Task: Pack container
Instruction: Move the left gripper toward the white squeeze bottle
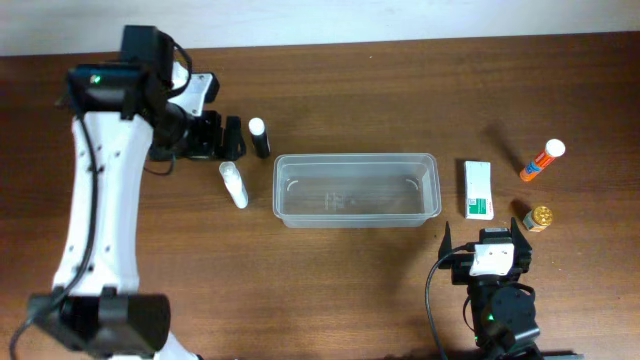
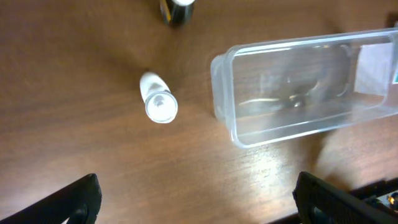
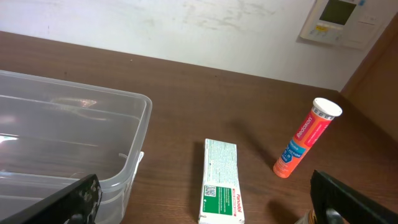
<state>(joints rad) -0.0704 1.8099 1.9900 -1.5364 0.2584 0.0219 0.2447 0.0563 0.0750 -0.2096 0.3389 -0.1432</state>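
Note:
The container [image 1: 355, 157] is a clear shallow tub lying lengthwise mid-table with nothing in it. It also shows at the right of the left wrist view, container [image 2: 231, 118], and at the left of the right wrist view, container [image 3: 134, 146]. My left gripper [image 1: 232, 140] hovers open just left of the tub, near a standing white bottle [image 1: 233, 184] and a black bottle with a white cap [image 1: 260, 138]. In its own view the left gripper [image 2: 199, 208] holds nothing and the white bottle [image 2: 158, 99] stands ahead. My right gripper [image 1: 484, 240] stands open at the front, right gripper [image 3: 208, 205] facing a white-and-green box [image 3: 221, 183].
Right of the tub lie the white-and-green box [image 1: 478, 189], an orange tube with a white cap [image 1: 541, 160] and a small gold-lidded jar [image 1: 540, 218]. The orange tube [image 3: 303, 138] stands beyond the box. The black bottle [image 2: 177, 9] sits at the frame's top edge.

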